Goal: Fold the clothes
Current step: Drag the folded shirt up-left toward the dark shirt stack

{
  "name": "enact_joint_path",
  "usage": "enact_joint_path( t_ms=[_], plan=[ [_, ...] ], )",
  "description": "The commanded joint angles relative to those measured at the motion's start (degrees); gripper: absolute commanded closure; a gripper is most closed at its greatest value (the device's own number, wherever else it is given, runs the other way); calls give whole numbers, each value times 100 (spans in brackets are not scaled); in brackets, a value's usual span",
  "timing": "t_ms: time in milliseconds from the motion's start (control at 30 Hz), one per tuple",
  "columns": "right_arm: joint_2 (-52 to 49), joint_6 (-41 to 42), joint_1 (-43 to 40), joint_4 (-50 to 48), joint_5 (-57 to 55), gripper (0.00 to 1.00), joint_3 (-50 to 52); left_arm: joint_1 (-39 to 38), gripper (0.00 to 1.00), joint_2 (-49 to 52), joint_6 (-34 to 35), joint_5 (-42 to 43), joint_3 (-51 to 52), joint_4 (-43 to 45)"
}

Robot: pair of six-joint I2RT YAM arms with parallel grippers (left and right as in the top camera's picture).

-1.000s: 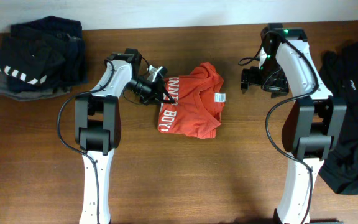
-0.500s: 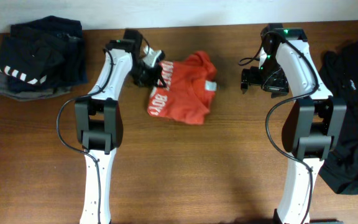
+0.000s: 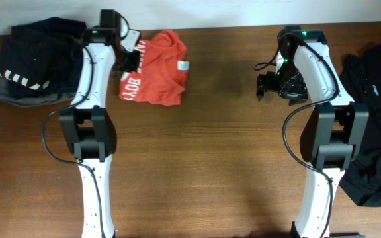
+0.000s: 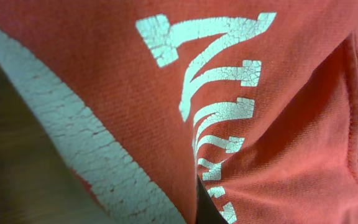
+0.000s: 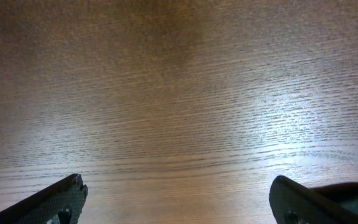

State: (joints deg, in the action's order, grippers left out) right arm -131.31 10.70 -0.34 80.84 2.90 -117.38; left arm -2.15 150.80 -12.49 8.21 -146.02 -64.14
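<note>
One T-shirt (image 3: 159,71), left end effector (image 3: 130,61) gripping it

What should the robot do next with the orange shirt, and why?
Probably move it a little left onto the dark folded pile, then let go. The left claw is shut on the folded orange T-shirt, just beside that pile. The right claw hangs open.
</note>
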Motion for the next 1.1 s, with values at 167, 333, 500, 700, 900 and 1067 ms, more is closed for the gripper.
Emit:
enact_joint_path(
  t_ms=[167,333,500,700,900,1067],
  plan=[
    [-22,0,-7,151,24,1,-101,540,100,81,-702,-614,-160,511],
    [-22,4,-4,203,11,2,-101,748,100,81,-739,-761,-358,728],
    [-22,4,-7,229,9,1,-101,833,100,81,-800,-761,-1019,481],
    [-22,2,-7,216,7,1,-101,833,100,79,-798,-789,-1637,330],
    [-22,-149,-7,229,-35,1,-101,833,100,72,-798,-1167,-1954,258],
    [-22,-149,-7,210,-35,1,-101,804,100,35,-798,-1169,-2146,188]
  ],
)
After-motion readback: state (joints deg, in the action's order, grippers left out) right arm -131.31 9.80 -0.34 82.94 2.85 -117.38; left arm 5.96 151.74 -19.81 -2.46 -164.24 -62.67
